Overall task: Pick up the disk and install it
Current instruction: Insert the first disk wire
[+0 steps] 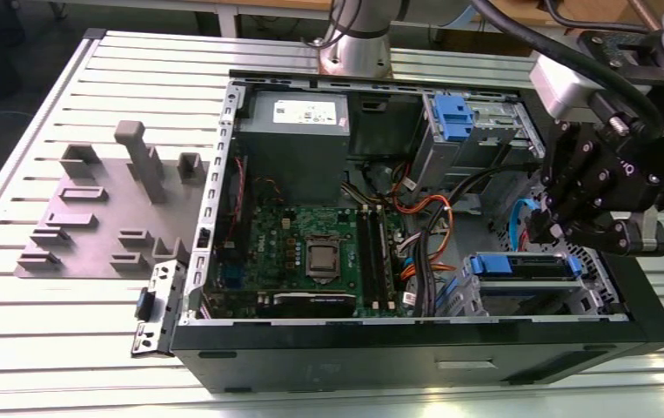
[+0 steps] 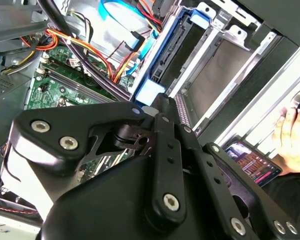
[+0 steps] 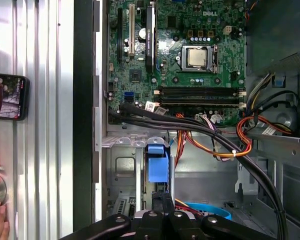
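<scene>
Blue-framed, the disk (image 1: 526, 266) stands on edge in the case's (image 1: 425, 353) lower bay; my claw (image 1: 575, 228) hovers just above, fingertips in view and shut.

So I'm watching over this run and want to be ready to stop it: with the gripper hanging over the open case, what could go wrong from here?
1. The black gripper hangs close to the orange and black cable bundle; it could snag a wire.
2. The blue-framed silver disk stands on edge in the grey metal drive cage; a skewed push might jam it.
3. A person's hand rests on the slatted table beside the case, near the arm's sweep.
</scene>
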Motion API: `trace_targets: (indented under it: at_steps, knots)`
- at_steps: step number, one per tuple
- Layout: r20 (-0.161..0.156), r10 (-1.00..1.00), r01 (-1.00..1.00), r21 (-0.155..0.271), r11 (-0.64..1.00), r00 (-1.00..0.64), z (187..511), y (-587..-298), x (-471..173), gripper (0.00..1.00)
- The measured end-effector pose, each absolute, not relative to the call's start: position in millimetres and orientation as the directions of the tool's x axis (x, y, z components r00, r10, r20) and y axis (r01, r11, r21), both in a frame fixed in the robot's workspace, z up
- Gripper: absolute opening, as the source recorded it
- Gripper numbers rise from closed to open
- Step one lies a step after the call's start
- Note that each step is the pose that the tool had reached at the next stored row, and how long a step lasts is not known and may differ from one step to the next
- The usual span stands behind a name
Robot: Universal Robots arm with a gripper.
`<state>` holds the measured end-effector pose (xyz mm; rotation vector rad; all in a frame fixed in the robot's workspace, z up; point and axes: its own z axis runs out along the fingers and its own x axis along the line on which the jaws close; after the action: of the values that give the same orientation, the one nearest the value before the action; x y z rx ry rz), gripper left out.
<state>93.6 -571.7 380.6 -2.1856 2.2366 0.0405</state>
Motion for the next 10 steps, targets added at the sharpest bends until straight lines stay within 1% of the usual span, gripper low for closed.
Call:
trace_targets:
  at_steps: [3, 8, 10]
  knots:
    - [-0.028, -0.999, -1.000, 0.009, 0.023, -0.023, 380.6, -571.7, 94.0, 0.11]
    - [-0.028, -0.999, -1.000, 0.009, 0.023, -0.023, 379.4, -571.7, 127.4, 0.11]
    - [-0.028, -0.999, -1.000, 0.009, 0.023, -0.023, 379.4, -571.7, 127.6, 0.11]
